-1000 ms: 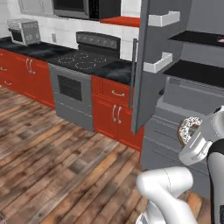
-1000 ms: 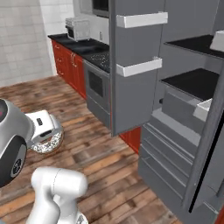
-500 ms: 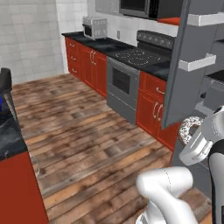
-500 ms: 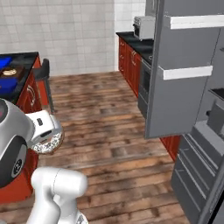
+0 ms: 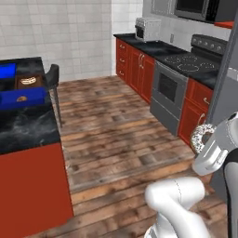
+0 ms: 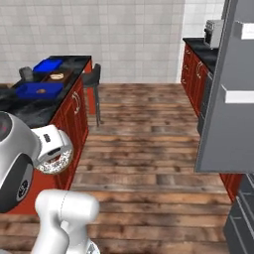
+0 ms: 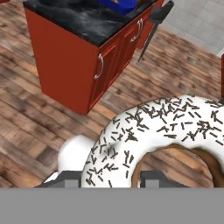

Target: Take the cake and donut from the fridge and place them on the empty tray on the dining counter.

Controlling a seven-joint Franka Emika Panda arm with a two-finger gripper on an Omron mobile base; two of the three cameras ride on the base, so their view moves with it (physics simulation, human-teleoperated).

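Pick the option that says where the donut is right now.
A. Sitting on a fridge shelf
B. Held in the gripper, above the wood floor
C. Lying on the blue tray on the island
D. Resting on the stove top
B: the donut sits between the gripper fingers, with the wood floor below and the island off to the side.

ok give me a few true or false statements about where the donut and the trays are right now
1. The gripper holds the donut. True.
2. The donut lies on the wooden floor. False: it is up in the gripper, above the floor.
3. A blue tray sits on the dining counter. True.
4. The donut's icing is plain pink. False: it is white with dark sprinkles.
5. A dark stool stands at the dining counter. True.
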